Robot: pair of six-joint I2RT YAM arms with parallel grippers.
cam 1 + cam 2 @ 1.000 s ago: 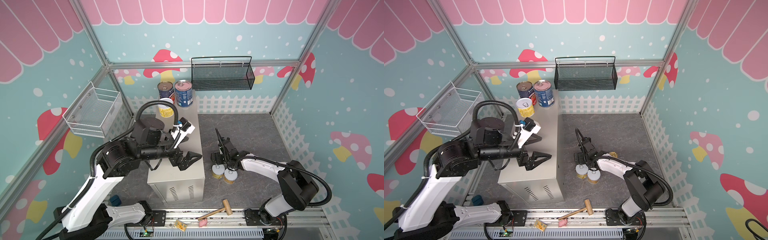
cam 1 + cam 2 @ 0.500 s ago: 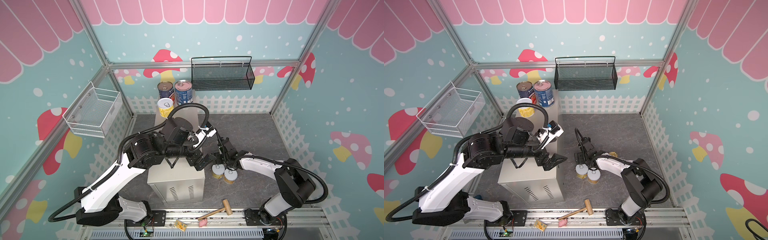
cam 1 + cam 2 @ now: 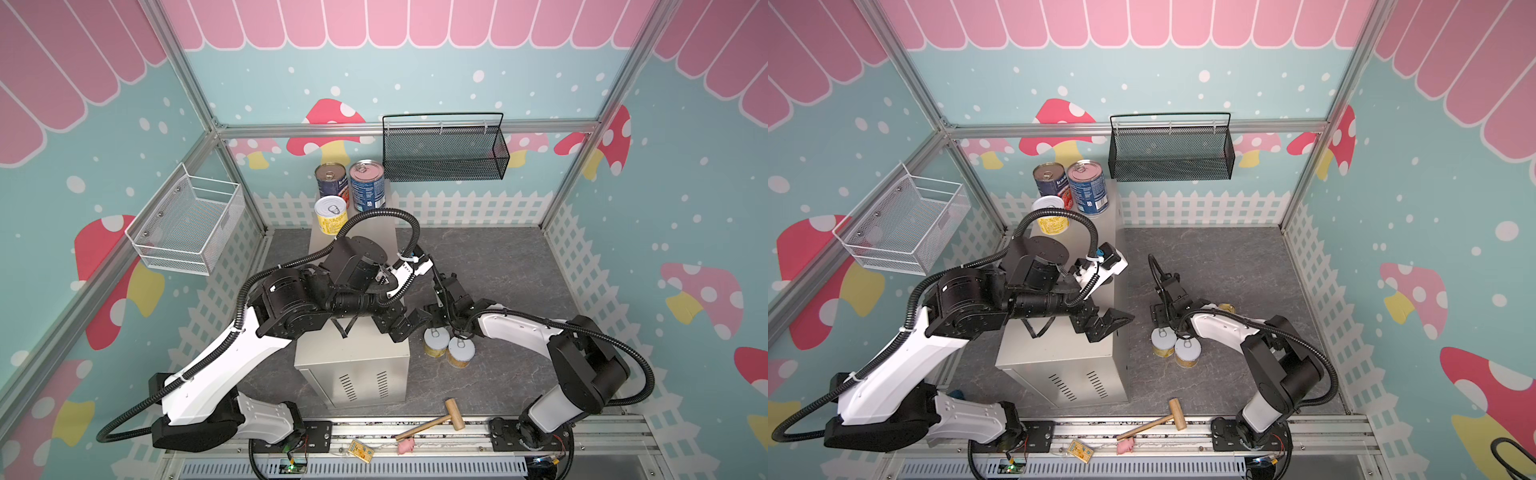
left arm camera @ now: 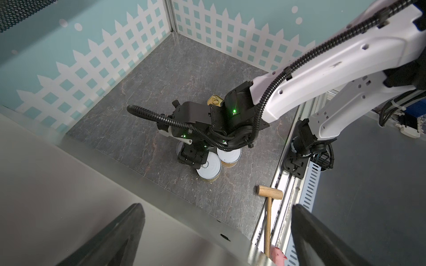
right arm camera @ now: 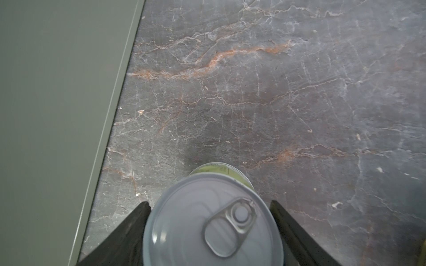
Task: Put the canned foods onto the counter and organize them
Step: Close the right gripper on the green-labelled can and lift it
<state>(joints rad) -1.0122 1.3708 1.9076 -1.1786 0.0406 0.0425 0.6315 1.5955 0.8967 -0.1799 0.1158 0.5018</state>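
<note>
Two tall dark-blue cans (image 3: 330, 178) (image 3: 366, 185) and a short yellow can (image 3: 331, 214) stand at the far end of the counter (image 3: 353, 357). On the floor to its right stand two yellow cans (image 3: 434, 343) (image 3: 459, 351). A third yellow can (image 5: 212, 221) sits between the fingers of my right gripper (image 5: 209, 202), which press on both of its sides. The gold SPAM tin (image 4: 214, 100) lies behind the right wrist. My left gripper (image 3: 409, 322) hangs open and empty over the counter's near right edge (image 4: 161, 195).
A wooden mallet (image 3: 432, 422), a pink toy (image 3: 403, 446) and a small yellow card (image 3: 360, 450) lie by the front rail. A black mesh basket (image 3: 444, 151) hangs on the back wall and a white wire basket (image 3: 191, 226) on the left wall.
The left arm swung right across the counter, bringing its open gripper to the right edge. The right gripper's fingers closed in on the floor can.
</note>
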